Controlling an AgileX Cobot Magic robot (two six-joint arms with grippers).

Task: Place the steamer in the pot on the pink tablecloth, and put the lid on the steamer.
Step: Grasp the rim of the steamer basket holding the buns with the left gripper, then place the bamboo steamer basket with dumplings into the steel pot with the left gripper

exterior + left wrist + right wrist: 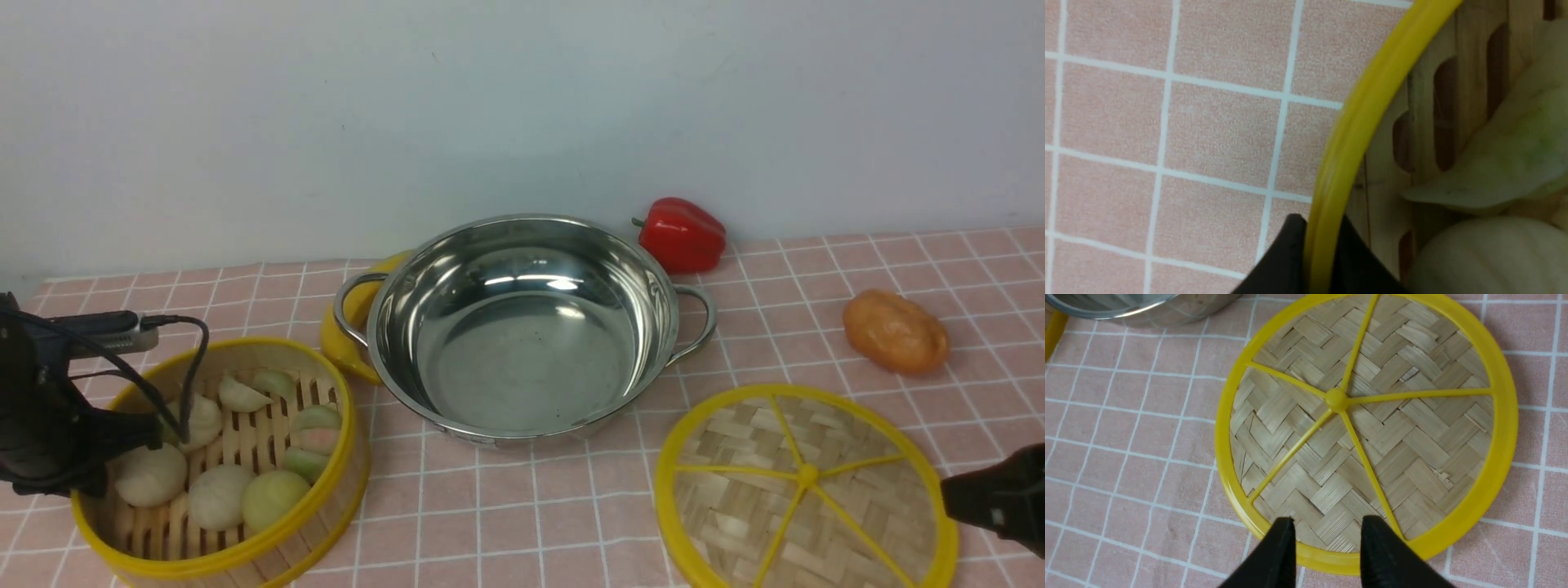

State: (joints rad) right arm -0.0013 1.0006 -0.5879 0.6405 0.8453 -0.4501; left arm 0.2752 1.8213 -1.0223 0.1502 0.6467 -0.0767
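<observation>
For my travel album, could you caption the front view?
Robot's left gripper grips the steamer's rim beside an empty pot.

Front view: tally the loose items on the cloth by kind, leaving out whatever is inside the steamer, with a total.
Steamer: 1
Pot: 1
Lid: 1
Red pepper: 1
Banana-like yellow item behind the pot's handle: 1
Brown bread- or potato-like item: 1
Total: 6
</observation>
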